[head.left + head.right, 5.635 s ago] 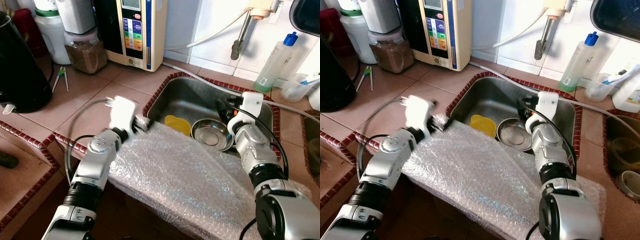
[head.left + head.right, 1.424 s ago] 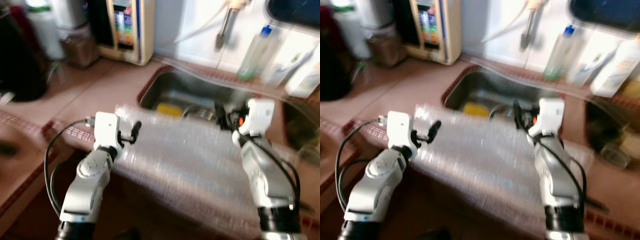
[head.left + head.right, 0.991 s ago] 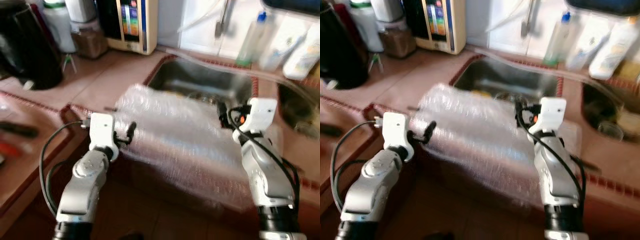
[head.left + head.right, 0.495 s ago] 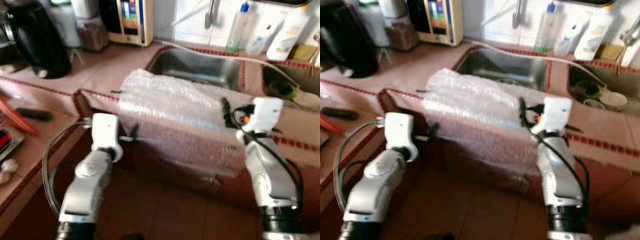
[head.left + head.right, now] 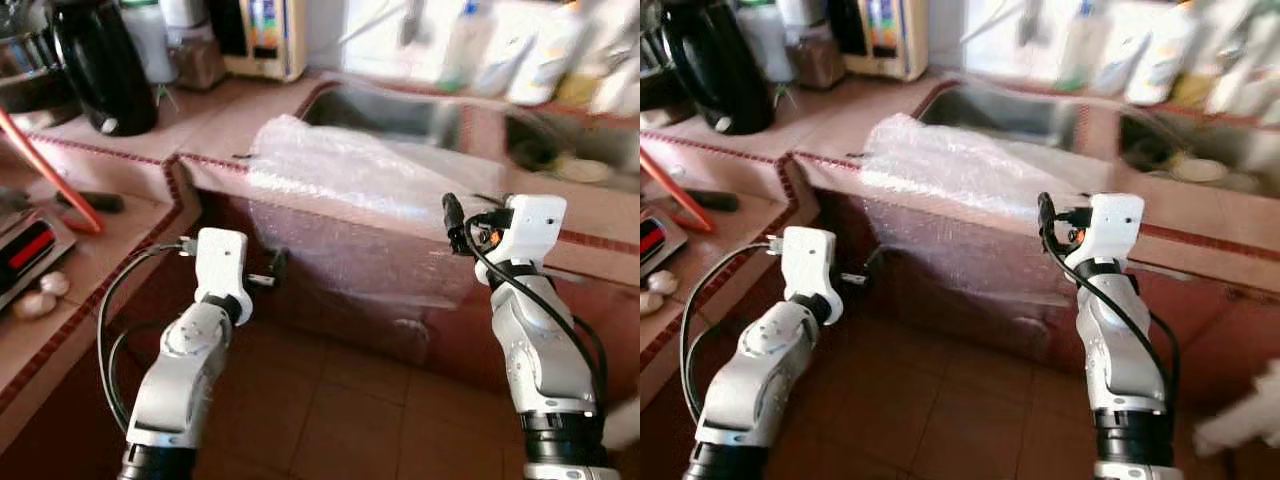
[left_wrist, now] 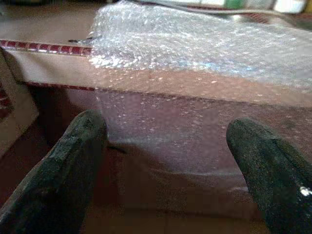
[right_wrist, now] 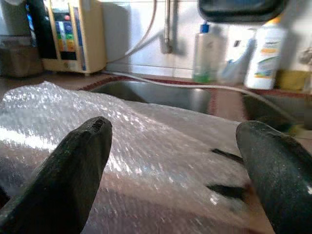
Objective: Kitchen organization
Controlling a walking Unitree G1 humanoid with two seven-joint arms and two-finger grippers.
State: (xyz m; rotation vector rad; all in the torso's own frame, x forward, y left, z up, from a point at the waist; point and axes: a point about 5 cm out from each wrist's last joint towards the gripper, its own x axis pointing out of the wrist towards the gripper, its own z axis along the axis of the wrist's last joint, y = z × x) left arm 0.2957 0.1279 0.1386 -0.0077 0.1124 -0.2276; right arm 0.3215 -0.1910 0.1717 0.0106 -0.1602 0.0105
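Bubble wrap (image 5: 350, 170) draped over counter edge (image 5: 215, 165) by the sink (image 5: 1005, 112) — ahead of both sets of fingers, untouched. Left gripper (image 6: 165, 161) and right gripper (image 7: 175, 165): 2 fingers each, spread apart, holding nothing.

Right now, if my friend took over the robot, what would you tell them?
Left gripper: open, holding nothing, low in front of the counter's face.
Right gripper: open, holding nothing, at counter height facing the sink.
Bubble wrap: lies over the counter edge in front of the sink and partly over the basin, its front part hanging down the counter's face. Neither gripper touches it.
Done: hard to tell; the wrap is not put away.
Left: probably grasp the wrap and clear it off the sink area. The head views are a bit blurred, so steady up before reaching.
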